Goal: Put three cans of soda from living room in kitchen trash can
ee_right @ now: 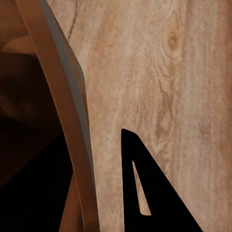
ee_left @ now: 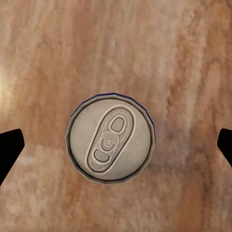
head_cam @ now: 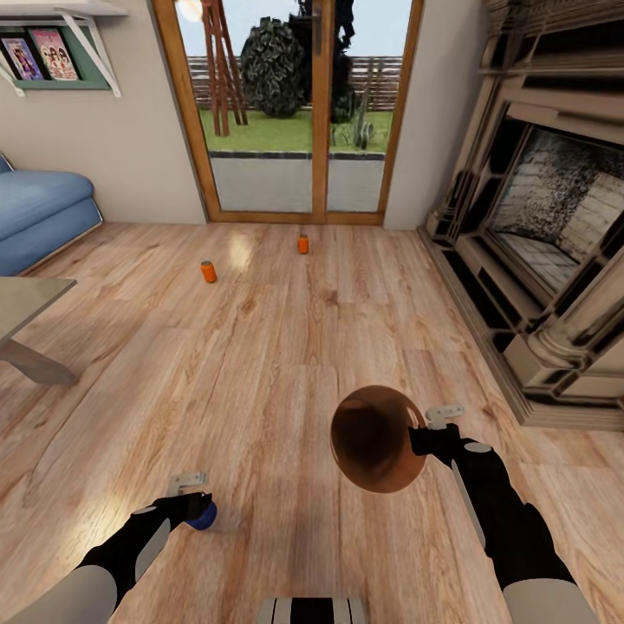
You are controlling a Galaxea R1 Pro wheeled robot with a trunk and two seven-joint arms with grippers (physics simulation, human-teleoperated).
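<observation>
Pickup of the blue can is the step I'm in, here in the living room with its glass garden doors, stone fireplace and blue sofa. None of the three cans has gone into the trash can yet, as far as I can judge: its brown inside looks empty from the head camera, though the bottom is in shadow.

My left gripper hangs straight over the blue can, which stands upright on the wood floor. In the left wrist camera I look down on its pale top and pull tab, centred between my two fingers, which sit wide apart at either edge of the picture, well clear of the can's sides. So the left is spread and holds nothing. I need to lower it until the fingers flank the can's wall, then close.

My right gripper carries the trash can by its rim. In the right wrist camera the rim runs just beside a dark finger; I take it that the fingers are pinched on the rim, but the second finger is hidden, so that is a guess.

The two orange cans stand upright well ahead, toward the doors, well apart from each other.
</observation>
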